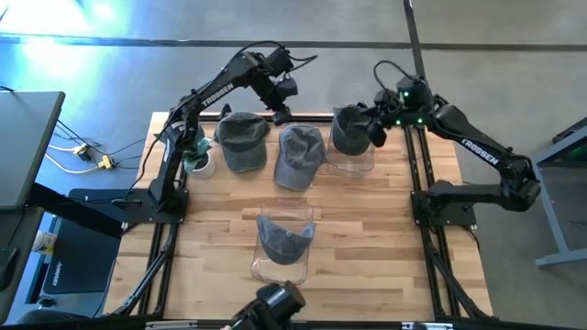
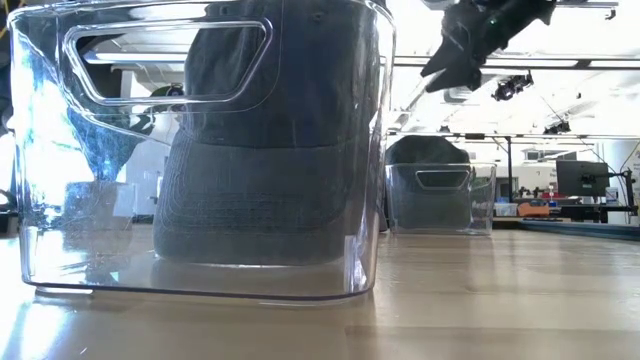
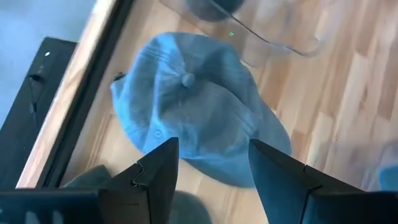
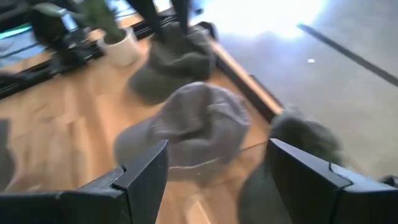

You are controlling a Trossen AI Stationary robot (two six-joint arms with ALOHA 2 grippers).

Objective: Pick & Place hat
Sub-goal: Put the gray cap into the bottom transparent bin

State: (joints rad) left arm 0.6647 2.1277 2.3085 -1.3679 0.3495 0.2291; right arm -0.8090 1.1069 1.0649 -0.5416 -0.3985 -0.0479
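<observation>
Far left of the table (image 1: 367, 275), a small potted plant (image 1: 197, 158) by the left arm's base. Next to it a dark cap (image 1: 242, 139) lies loose on the wood. The left end effector (image 1: 280, 115) hangs above the back edge between that cap and a lighter grey cap (image 1: 300, 154); its fingers stand apart with nothing between them, and its wrist view looks straight down on the grey cap's crown button. Right of that, a clear bin (image 1: 353, 158) at the back already has a dark cap (image 1: 347, 130) in it, and the right end effector (image 1: 376, 128) sits just above, fingers spread wide and empty. Nearer the front, a second clear bin (image 1: 284, 247) holds another cap (image 1: 286, 240). These caps look light and floppy: soft cloth crown that will crumple, a stiffer brim. My guess is a pinch on the crown fabric near the button, or across the brim edge, would hold best; the cloth should not slip much.
</observation>
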